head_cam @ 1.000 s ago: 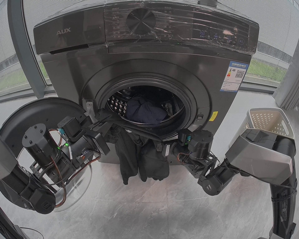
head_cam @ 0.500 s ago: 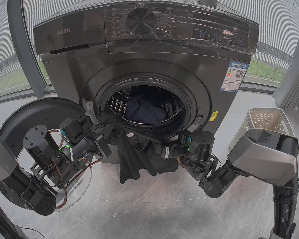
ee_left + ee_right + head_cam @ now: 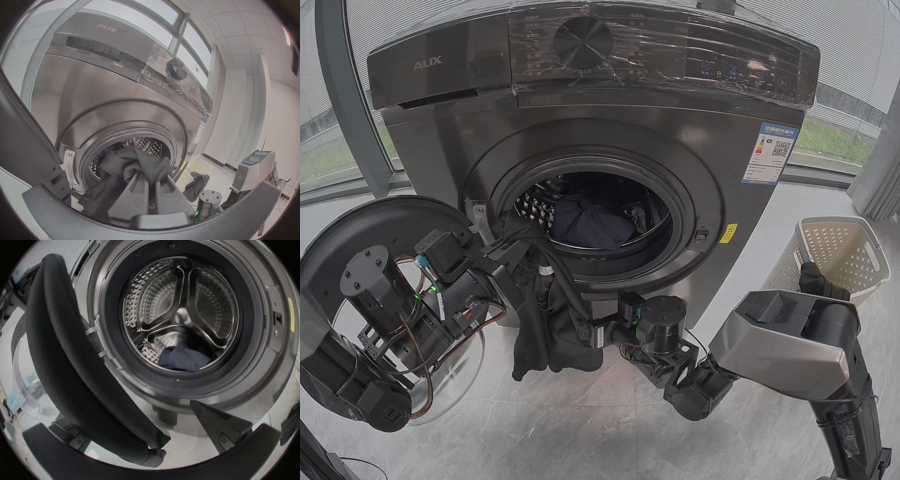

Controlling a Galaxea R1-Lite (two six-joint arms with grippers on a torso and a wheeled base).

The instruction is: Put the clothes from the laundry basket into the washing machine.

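left pincer [image 3: 152, 179]: clamped on the black garment [image 3: 550, 325]
garment: hangs off the left rim of the washer [image 3: 675, 156], mostly outside the drum
right pincer [image 3: 584, 329]: wide, right against the hanging cloth

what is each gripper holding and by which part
Left gripper pinches the dark garment by a bunched fold, at the washing machine mouth. Right gripper is open, clamping nothing; a sleeve-like strip of that garment seems draped over one finger.
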